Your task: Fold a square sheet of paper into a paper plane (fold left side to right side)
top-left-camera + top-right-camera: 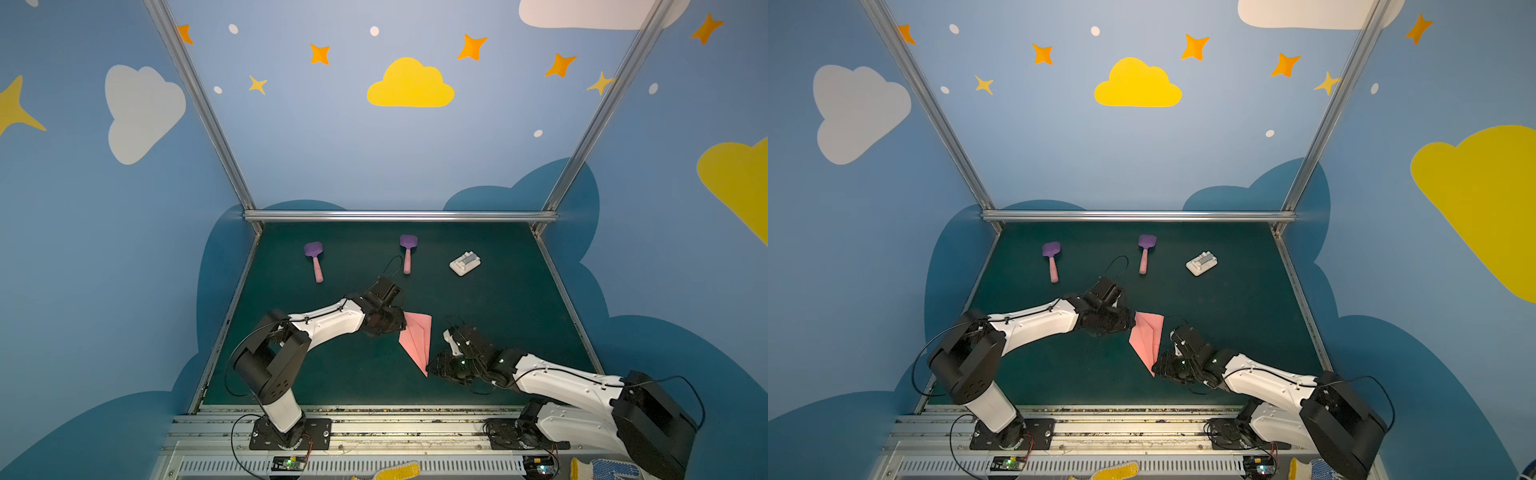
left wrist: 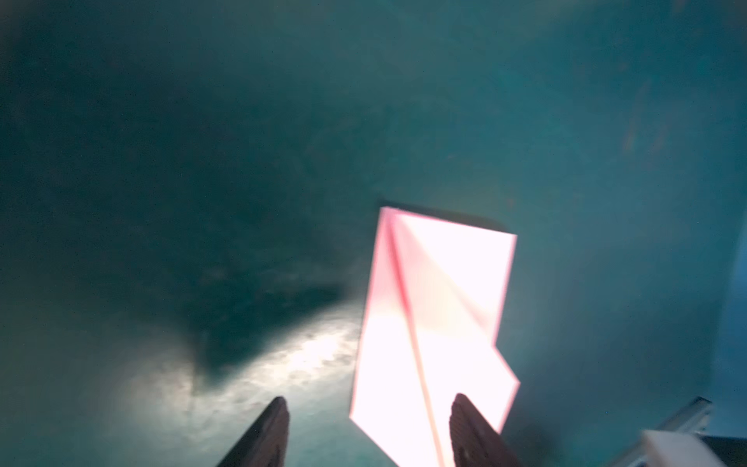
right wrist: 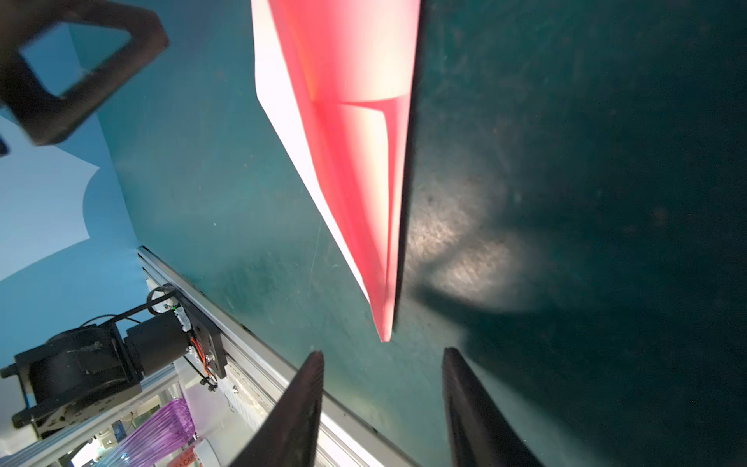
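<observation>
The square sheet of paper is folded into a slim salmon-pink paper plane (image 1: 417, 338) (image 1: 1147, 338) lying on the green mat, its wide tail towards the back and its point towards the front. My left gripper (image 1: 400, 323) (image 2: 370, 404) is at the tail's left edge and stands open. In the left wrist view the paper plane (image 2: 432, 323) reaches in between the fingers and nothing pinches it. My right gripper (image 1: 432, 368) (image 3: 384, 353) is open at the nose. The tip of the paper plane (image 3: 355, 121) ends just short of its fingertips.
Two purple spatulas with pink handles (image 1: 314, 259) (image 1: 407, 251) and a small white plastic block (image 1: 465, 263) lie at the back of the mat. An aluminium rail (image 1: 374, 419) runs along the front edge, and metal posts frame the sides.
</observation>
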You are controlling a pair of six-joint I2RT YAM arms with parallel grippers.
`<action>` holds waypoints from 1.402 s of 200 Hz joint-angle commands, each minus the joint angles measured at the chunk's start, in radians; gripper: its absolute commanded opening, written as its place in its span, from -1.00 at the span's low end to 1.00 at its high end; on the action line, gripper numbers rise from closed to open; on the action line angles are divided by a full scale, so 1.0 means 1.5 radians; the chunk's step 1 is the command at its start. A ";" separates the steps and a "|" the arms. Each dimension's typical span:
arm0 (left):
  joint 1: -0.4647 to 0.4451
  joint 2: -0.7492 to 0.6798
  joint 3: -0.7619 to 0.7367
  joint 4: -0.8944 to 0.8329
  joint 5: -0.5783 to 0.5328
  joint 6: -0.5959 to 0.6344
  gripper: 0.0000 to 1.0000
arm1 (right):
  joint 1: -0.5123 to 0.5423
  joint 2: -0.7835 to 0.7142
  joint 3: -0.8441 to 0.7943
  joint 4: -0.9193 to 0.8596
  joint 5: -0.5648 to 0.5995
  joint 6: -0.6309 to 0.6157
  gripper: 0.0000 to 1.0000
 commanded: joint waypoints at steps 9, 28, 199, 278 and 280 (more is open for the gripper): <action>-0.004 0.027 -0.026 0.026 0.052 0.046 0.41 | -0.010 -0.046 -0.005 -0.048 0.029 -0.007 -0.03; -0.008 0.041 -0.034 0.049 0.070 0.052 0.42 | -0.026 -0.091 -0.018 -0.084 0.039 -0.011 -0.03; -0.213 -0.068 -0.052 0.064 -0.093 -0.118 0.36 | -0.330 -0.334 -0.051 -0.290 -0.129 -0.156 -0.05; -0.168 0.061 0.115 0.002 0.087 0.110 -0.93 | -0.302 -0.132 -0.015 -0.098 -0.200 -0.149 -1.00; -0.168 0.065 0.119 0.001 0.091 0.113 -0.93 | -0.299 -0.128 -0.012 -0.096 -0.201 -0.150 -1.00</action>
